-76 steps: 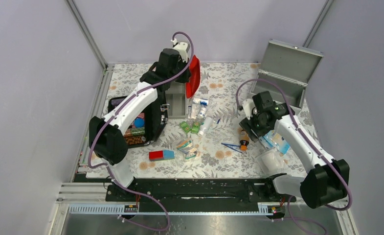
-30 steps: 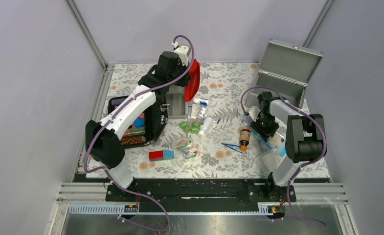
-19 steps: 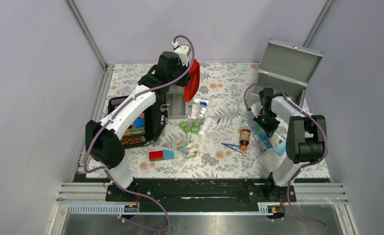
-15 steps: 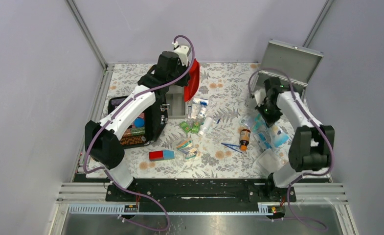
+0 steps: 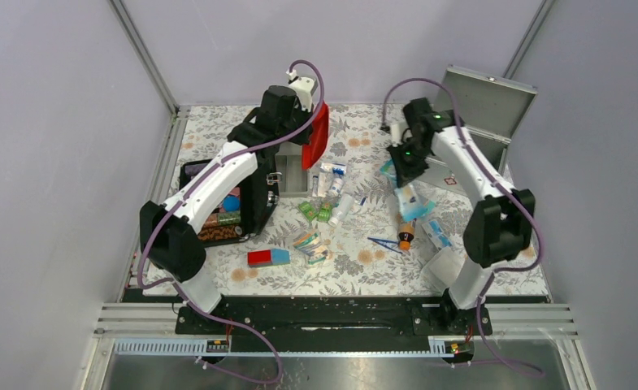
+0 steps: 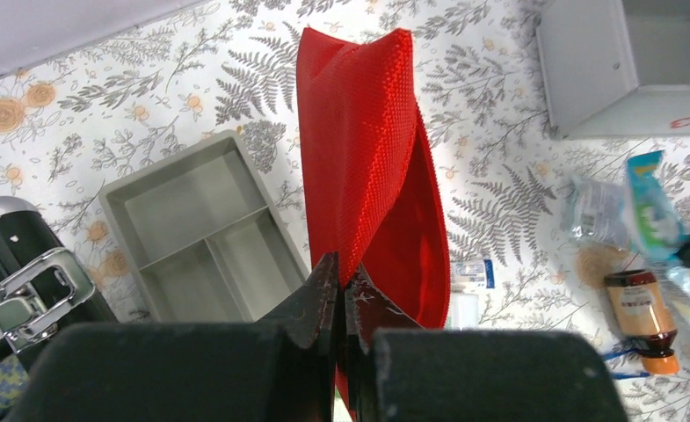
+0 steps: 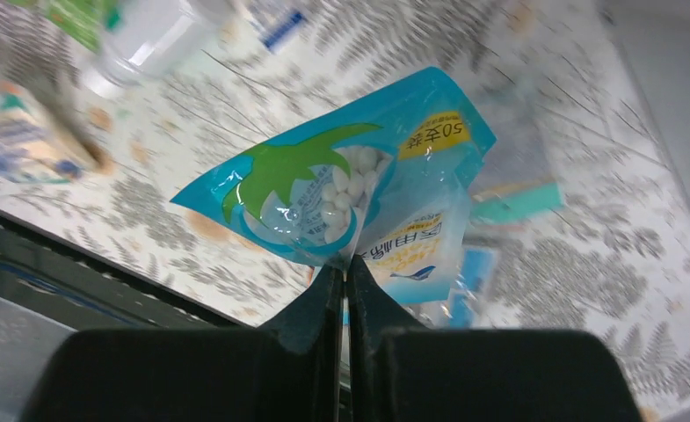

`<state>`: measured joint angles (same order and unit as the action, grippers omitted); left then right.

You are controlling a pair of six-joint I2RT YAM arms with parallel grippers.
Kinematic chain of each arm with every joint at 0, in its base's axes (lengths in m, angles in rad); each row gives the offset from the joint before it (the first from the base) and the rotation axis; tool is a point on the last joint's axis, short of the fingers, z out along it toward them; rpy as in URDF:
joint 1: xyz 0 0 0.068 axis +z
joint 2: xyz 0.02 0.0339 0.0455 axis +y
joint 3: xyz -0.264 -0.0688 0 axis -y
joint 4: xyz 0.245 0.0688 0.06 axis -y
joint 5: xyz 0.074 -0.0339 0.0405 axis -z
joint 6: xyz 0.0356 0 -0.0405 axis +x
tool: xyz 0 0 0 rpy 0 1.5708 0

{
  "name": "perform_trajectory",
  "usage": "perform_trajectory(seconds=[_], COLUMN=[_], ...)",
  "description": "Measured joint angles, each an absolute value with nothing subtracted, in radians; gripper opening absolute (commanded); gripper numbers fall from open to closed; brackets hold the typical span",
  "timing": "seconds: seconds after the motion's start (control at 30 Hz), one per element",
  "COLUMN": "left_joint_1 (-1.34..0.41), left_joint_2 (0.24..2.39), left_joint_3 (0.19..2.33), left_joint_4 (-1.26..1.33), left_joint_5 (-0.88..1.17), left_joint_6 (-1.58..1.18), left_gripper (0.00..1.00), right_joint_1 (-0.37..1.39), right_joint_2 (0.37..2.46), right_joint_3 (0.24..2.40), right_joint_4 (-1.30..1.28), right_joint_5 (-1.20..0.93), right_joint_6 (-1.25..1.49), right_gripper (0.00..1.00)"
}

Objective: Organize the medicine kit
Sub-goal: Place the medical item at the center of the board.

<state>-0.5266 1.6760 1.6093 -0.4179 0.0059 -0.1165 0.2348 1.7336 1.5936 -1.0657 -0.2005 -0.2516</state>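
Note:
The medicine kit (image 5: 479, 122), a grey metal box with its lid up, stands at the back right; in the left wrist view its corner (image 6: 622, 61) shows a red mark. My right gripper (image 5: 401, 165) hangs in front of it, above the table. In the right wrist view this gripper (image 7: 342, 268) is shut on the edge of a blue plastic packet (image 7: 341, 167) of white balls, which dangles below it (image 5: 411, 201). My left gripper (image 6: 341, 274) is shut on a soft red pouch (image 6: 372, 149), held up at the back centre (image 5: 320, 134).
A grey divided tray (image 5: 293, 172) lies under the pouch, beside an open black case (image 5: 222, 203) with colourful contents. Loose on the floral cloth are a brown bottle (image 5: 405, 234), green packets (image 5: 317, 212), blue tweezers (image 5: 384, 242), a red-blue box (image 5: 267, 257) and a clear bag (image 5: 445, 264).
My right gripper closed on the blue packet near the front right, then lifted it back and left to in front of the kit. The left arm held still with the pouch.

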Motion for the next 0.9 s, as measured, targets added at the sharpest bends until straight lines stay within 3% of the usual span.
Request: perform_trajectory(seconds=[0.13,0.17,0.27,0.3,0.53,0.9], left_joint_1=[-0.514,-0.509,-0.494,-0.49,-0.483,-0.483], left_joint_2=[1.676,1.676,1.675,1.674,1.637,1.607], left_joint_3=[1.635,1.644,1.674,1.678,1.678,1.675], left_joint_4=[-0.481,-0.489,-0.5,-0.499,-0.516,-0.527], left_joint_5=[0.001,0.001,-0.007,-0.011,-0.031,-0.022], left_joint_6=[-0.101,-0.101,-0.096,-0.093,-0.06,-0.061], left_gripper=[0.0,0.0,0.0,0.0,0.0,0.0], right_joint_1=[0.356,0.377,0.419,0.422,0.408,0.366], right_joint_2=[1.847,1.874,1.982,2.014,2.111,2.148], right_joint_3=[1.688,1.703,1.751,1.765,1.896,1.918], right_joint_4=[-1.043,-1.038,-1.037,-1.04,-1.102,-1.148], right_joint_5=[-0.205,-0.204,-0.199,-0.204,-0.311,-0.228], right_joint_6=[-0.131,-0.115,-0.067,-0.06,-0.172,-0.542], right_gripper=[0.08,0.15,0.58,0.62,0.66,0.71])
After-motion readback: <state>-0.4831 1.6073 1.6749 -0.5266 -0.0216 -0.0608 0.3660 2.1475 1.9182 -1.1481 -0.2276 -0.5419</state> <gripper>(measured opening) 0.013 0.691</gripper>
